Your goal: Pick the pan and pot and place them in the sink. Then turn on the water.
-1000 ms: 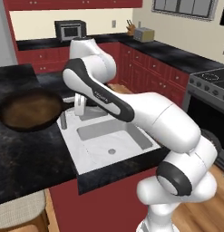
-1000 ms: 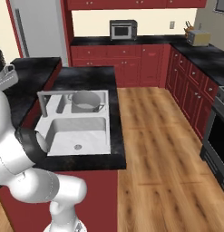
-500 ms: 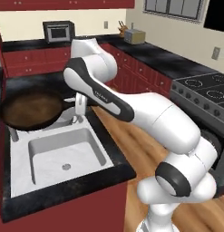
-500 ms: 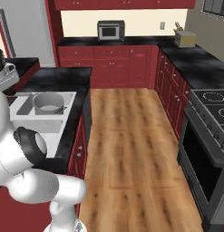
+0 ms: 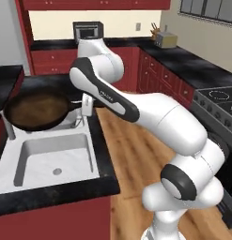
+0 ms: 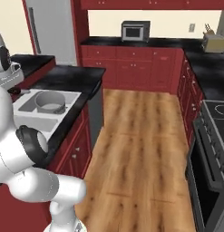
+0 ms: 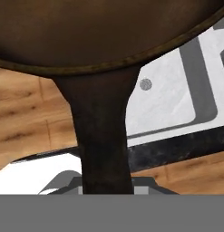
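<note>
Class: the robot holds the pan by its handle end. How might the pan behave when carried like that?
The pan looks rigid, so it should not flex. Its wide bowl sits far from the gripper on the handle, so it will probably droop or twist. The smooth handle could slip.

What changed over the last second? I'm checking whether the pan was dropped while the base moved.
The base drove, so both base views shifted. The pan stayed held by its handle in the gripper, raised above the sink. The pot stayed in its basin. Nothing was released.
</note>
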Tool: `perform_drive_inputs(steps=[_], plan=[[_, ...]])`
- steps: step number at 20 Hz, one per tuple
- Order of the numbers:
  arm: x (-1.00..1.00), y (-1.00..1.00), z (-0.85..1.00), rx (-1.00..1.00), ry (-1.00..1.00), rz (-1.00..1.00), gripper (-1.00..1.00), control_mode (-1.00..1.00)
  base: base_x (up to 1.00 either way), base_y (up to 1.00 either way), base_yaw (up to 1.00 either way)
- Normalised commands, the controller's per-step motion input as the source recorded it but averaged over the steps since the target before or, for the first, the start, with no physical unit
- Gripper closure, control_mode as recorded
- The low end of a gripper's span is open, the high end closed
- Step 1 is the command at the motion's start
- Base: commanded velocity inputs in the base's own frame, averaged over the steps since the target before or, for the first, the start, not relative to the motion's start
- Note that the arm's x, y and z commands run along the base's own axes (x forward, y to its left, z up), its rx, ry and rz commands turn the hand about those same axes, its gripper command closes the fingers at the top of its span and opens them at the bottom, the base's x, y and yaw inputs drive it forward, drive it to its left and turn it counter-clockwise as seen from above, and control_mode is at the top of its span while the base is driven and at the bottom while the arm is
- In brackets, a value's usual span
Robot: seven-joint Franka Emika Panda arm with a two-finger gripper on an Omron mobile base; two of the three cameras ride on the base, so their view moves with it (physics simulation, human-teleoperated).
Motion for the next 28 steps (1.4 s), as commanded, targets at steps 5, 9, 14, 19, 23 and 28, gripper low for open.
perform_drive_inputs(steps=[5,9,14,19,23,28], plan=[[0.0,0.0,0.0,0.0,0.0,0.0,1.0,1.0,0.23,-0.88,0.43],[0.0,0.0,0.0,0.0,0.0,0.0,1.0,1.0,0.01,-0.98,0.45],[0.0,0.0,0.0,0.0,0.0,0.0,1.0,1.0,0.0,-0.67,0.32],[0.0,0.0,0.0,0.0,0.0,0.0,1.0,1.0,0.1,0.36,0.08],[0.0,0.0,0.0,0.0,0.0,0.0,1.0,1.0,0.29,0.79,0.02],[0.0,0.0,0.0,0.0,0.0,0.0,1.0,1.0,0.79,0.69,0.11]])
